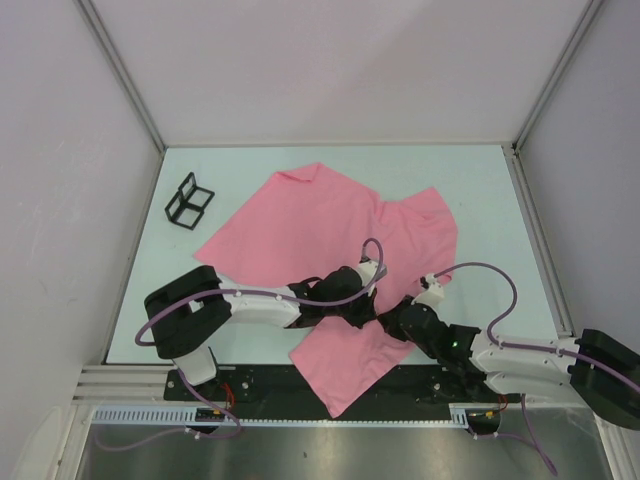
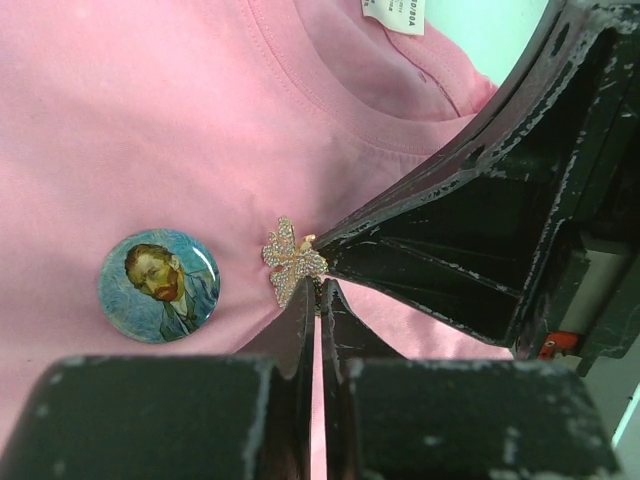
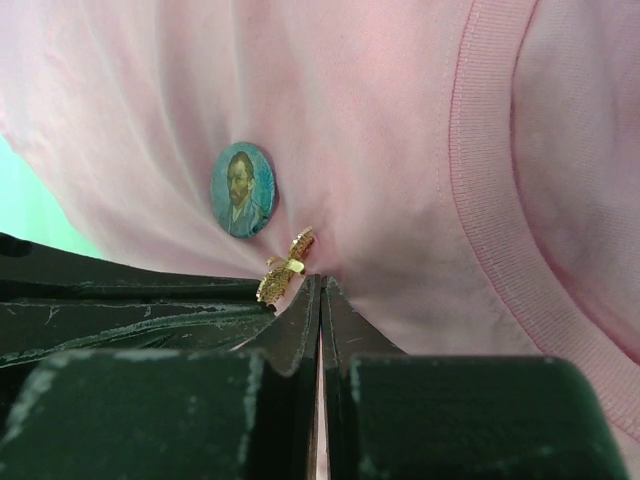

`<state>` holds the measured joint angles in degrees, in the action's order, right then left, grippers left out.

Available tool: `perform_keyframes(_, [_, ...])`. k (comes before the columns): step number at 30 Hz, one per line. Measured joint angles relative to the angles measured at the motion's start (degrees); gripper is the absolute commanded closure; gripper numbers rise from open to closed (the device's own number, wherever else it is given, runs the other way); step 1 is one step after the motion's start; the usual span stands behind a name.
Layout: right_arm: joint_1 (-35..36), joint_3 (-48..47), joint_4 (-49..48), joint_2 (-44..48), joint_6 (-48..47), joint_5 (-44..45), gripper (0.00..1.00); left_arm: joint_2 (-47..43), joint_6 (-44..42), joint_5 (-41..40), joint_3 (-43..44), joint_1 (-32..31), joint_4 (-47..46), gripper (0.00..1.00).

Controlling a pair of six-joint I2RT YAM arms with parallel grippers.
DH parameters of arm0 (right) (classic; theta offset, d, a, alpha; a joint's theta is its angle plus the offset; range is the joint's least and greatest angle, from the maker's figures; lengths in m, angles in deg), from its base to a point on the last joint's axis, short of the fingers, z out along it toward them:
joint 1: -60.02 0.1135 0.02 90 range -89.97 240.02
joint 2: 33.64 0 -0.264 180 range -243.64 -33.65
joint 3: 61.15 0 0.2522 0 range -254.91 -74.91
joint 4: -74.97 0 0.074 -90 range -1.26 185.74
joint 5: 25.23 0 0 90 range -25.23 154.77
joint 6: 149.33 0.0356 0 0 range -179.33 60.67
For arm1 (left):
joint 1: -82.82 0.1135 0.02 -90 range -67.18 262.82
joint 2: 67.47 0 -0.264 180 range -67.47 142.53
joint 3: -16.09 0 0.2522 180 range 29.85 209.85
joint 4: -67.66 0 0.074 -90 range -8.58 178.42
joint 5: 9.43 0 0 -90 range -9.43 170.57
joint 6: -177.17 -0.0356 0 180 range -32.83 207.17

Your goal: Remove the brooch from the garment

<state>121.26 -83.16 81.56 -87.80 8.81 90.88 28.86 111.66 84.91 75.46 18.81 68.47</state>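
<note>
The pink garment point(image 1: 320, 220) lies spread on the table. Pinned to it are a gold rhinestone brooch point(image 2: 290, 258) point(image 3: 287, 266) and, just to its left, a round portrait badge point(image 2: 158, 285) point(image 3: 243, 189). My left gripper point(image 2: 320, 288) point(image 1: 370, 311) is shut, its tips pinching the brooch's lower edge. From the opposite side, my right gripper point(image 3: 321, 282) point(image 1: 386, 320) is shut on a pinch of the cloth right beside the brooch, and folds radiate from that pinch. The two grippers' tips nearly touch at the brooch.
A black wire rack point(image 1: 188, 200) stands at the table's far left. The shirt's white label point(image 2: 395, 12) sits inside the collar point(image 3: 480, 200). Grey walls close in the table on three sides.
</note>
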Motion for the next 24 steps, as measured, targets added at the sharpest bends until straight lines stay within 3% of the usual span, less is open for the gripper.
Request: perform_keyframes(24, [0.98,0.31,-2.36,-2.10,2.34,1.86,1.00,0.00,2.01,1.38,-2.19,0.70,-4.13,1.00])
